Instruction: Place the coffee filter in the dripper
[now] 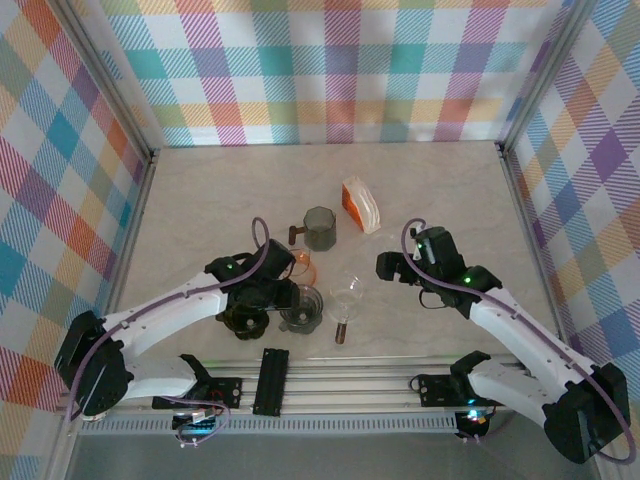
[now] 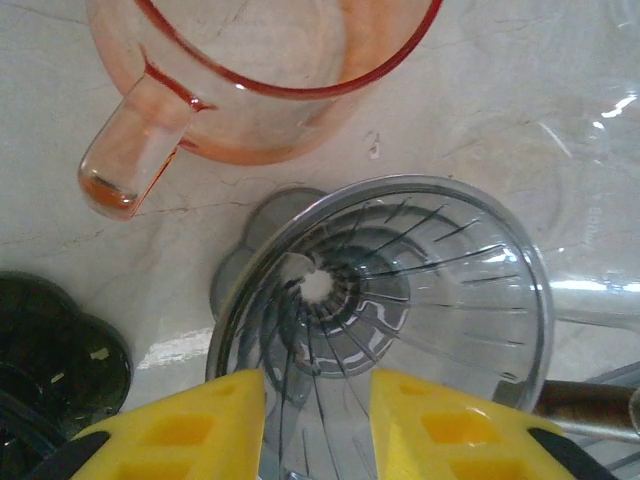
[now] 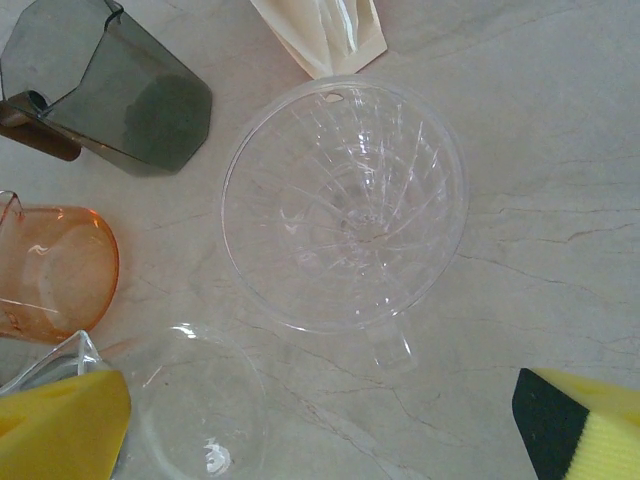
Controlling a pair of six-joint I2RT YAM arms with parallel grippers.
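Note:
A pack of cream paper coffee filters (image 1: 361, 205) in an orange-edged wrapper lies at mid table; its tip (image 3: 325, 35) shows in the right wrist view. A smoky grey dripper (image 1: 300, 308) stands upright near the front. My left gripper (image 1: 278, 300) is part open at that dripper's near side, with the ribbed cone (image 2: 380, 300) just beyond the yellow fingers (image 2: 200, 430). My right gripper (image 1: 395, 268) hangs open over a clear dripper (image 3: 345, 205), holding nothing, fingers (image 3: 60, 425) wide apart.
An orange cup (image 1: 303, 265) and a smoky grey jug with a brown handle stand behind the smoky dripper. A second clear round piece (image 3: 190, 410) with a brown handle and a dark dripper (image 2: 50, 350) sit nearby.

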